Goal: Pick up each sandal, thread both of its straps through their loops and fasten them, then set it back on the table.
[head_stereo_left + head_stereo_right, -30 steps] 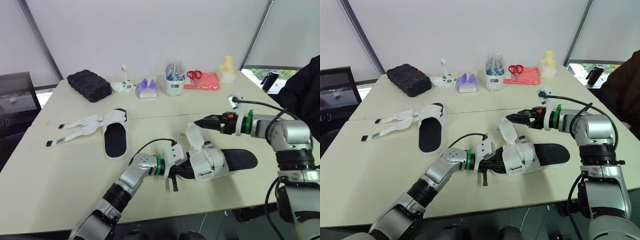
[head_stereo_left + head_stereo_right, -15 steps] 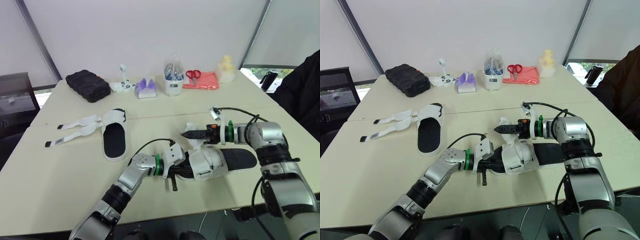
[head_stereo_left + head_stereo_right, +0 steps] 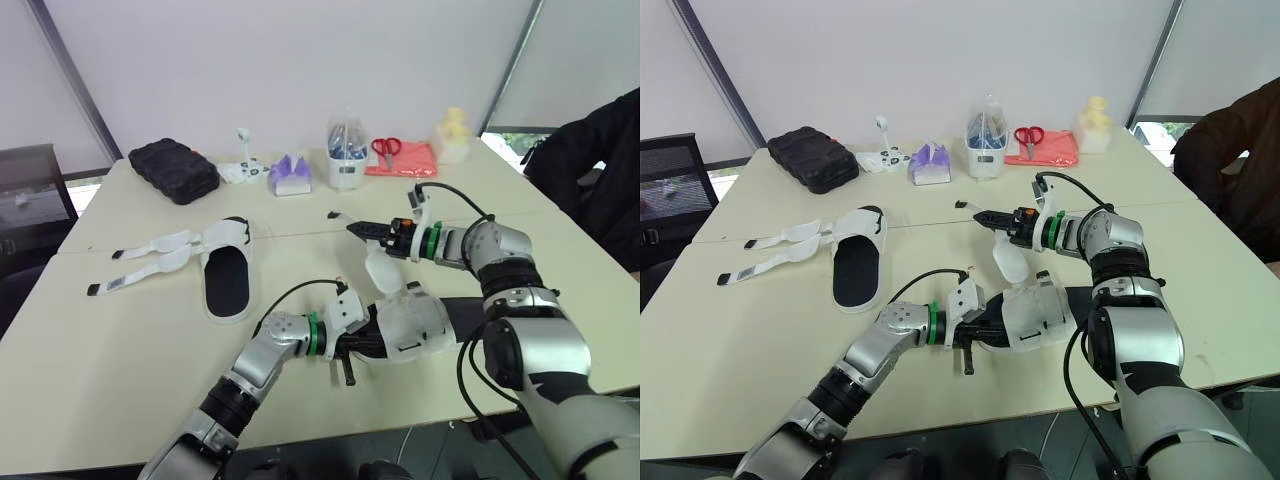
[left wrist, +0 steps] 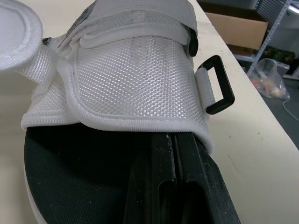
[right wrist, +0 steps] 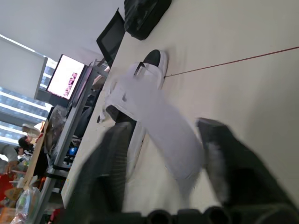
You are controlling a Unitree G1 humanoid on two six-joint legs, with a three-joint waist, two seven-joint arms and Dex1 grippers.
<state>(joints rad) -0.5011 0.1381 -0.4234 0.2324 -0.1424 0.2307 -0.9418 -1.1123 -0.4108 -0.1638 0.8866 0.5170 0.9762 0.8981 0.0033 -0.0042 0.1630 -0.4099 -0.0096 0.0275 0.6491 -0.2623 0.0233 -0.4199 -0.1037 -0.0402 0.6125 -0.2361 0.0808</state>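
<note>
The near sandal (image 3: 420, 320), with a black sole and white upper, lies at the table's front. My left gripper (image 3: 350, 345) is shut, its fingers (image 4: 170, 154) pushed in between the sole and the upper, beside a black loop (image 4: 215, 91). My right gripper (image 3: 362, 230) hovers above and behind that sandal, closing on its white strap (image 5: 159, 116). The strap rises from the upper, and its thin end pokes out past the fingertips. The second sandal (image 3: 228, 275) lies to the left with both straps (image 3: 150, 250) spread open.
Along the table's far side stand a black case (image 3: 175, 170), a purple tissue pack (image 3: 290, 177), a clear container (image 3: 347, 160), red scissors (image 3: 388, 150) on a red cloth and a yellow object (image 3: 455, 135). A person's dark sleeve (image 3: 590, 150) is at the right.
My right gripper has swung left over the near sandal and narrowed its fingers around the standing strap. My left gripper has stayed inside the sandal.
</note>
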